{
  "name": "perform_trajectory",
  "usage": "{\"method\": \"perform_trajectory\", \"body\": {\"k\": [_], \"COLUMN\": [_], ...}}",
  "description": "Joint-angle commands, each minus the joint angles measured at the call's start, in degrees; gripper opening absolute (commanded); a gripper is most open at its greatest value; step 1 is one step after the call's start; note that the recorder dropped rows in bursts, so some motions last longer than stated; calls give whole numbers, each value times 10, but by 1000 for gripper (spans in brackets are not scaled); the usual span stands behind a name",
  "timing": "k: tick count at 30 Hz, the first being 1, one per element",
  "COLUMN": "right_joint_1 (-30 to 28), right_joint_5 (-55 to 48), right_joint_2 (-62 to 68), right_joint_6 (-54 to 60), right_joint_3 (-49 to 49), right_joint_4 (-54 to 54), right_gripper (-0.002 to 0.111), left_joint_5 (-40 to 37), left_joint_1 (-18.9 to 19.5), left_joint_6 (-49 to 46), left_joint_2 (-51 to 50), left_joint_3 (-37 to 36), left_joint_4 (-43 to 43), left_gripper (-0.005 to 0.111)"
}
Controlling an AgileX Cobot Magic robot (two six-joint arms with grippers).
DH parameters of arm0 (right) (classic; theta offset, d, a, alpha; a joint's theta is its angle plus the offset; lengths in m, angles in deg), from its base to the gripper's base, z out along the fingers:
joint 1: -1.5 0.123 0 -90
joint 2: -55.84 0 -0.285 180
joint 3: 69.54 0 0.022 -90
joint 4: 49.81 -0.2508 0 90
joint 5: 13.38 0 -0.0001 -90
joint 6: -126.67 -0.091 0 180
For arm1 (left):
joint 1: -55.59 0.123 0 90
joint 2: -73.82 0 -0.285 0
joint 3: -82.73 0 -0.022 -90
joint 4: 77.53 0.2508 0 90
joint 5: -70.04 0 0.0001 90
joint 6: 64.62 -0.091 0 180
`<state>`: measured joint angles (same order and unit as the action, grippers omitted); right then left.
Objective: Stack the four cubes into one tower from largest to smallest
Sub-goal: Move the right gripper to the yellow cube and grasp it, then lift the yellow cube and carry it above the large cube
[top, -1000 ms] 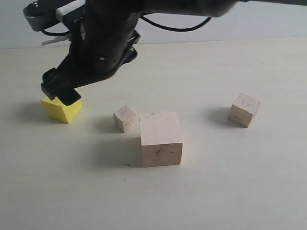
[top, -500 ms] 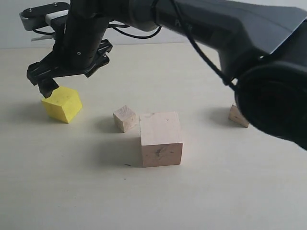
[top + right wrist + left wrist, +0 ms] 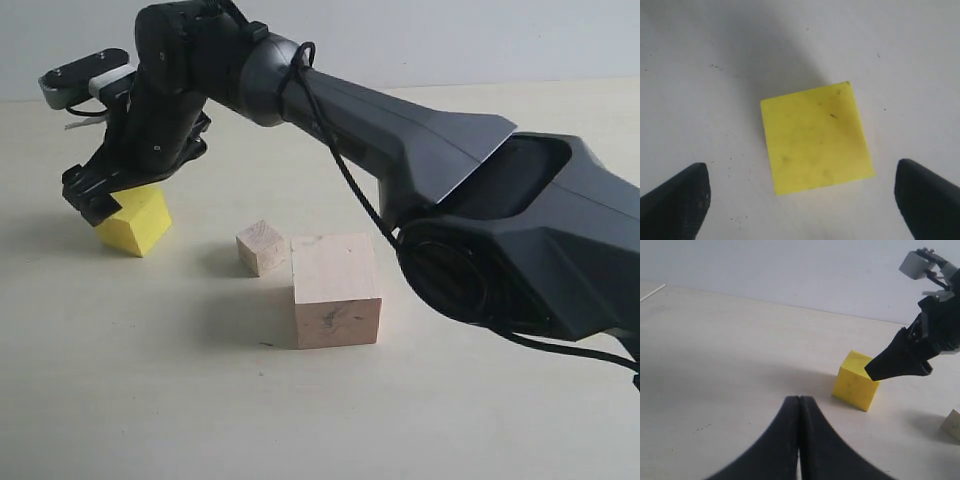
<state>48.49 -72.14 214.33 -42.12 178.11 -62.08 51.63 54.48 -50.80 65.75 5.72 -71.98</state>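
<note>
Tool (image 3: 801, 175) wide above yellow cube (image 3: 815, 137)

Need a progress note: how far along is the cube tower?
Done: nothing; the large wood cube, small wood cube and yellow cube all lie unstacked. In hand: the open right gripper hangs over the yellow cube, not gripping. Left: every placement.

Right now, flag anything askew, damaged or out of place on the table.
Nothing damaged or spilled. The bright yellow cube sits slightly twisted beneath the open right end effector, its sides not square to the fingers.
</note>
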Motion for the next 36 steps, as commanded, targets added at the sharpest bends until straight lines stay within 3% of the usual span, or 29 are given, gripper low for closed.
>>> {"method": "perform_trajectory", "body": {"k": [1,13,20,22,24,27,28,29,36], "right_joint_1": [-1,-1,0,0,0,0,0,0,0], "right_joint_5": [23,67,77,81,90,85,81,78,51], "right_joint_2": [13,44,56,60,60,52,48,43,-11], "right_joint_6": [28,77,92,92,77,19,11,4,-135], "right_joint_3": [12,12,12,12,12,12,12,13,13], "right_joint_4": [-4,-8,-10,-8,-6,6,10,14,106], "right_gripper": [94,93,82,72,51,10,5,1,0], "left_joint_5": [5,5,5,5,5,5,5,5,5], "left_joint_1": [-1,-1,-1,-1,-1,-1,-1,-1,-1], "left_joint_6": [1,1,1,1,1,1,1,1,1], "left_joint_2": [3,3,3,3,3,3,3,3,3], "left_joint_3": [-2,-2,-2,-2,-2,-2,-2,-2,-2], "left_joint_4": [0,0,0,0,0,0,0,0,0], "left_gripper": [0,0,0,0,0,0,0,0,0]}}
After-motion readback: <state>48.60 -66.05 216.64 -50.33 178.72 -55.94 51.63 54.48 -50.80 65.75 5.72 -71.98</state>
